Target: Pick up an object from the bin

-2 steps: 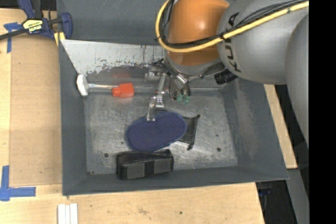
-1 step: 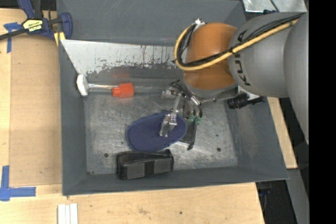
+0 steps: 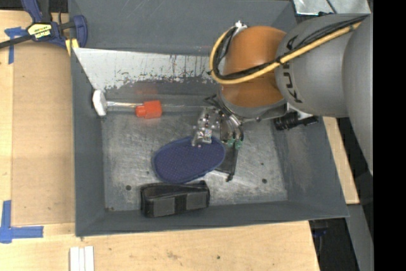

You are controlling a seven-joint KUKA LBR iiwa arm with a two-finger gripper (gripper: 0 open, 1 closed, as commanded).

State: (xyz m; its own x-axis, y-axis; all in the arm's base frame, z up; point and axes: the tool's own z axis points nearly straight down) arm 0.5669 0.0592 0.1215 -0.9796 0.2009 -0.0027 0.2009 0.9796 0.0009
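Gripper [image 3: 214,131] over 1 blue disc [image 3: 184,162]; 1 black block [image 3: 174,198], 1 tube [image 3: 124,106].

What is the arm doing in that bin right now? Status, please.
Gripper down at right edge of blue oval pad. No grip visible. Black block just in front of pad; clear tube with orange plug at back, apart.

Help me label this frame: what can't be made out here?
All in the camera view:
- blue pad: right edge under the gripper.
- clear tube: right end hidden by the arm.
- dark strip beside the pad: partly covered, too small to identify.
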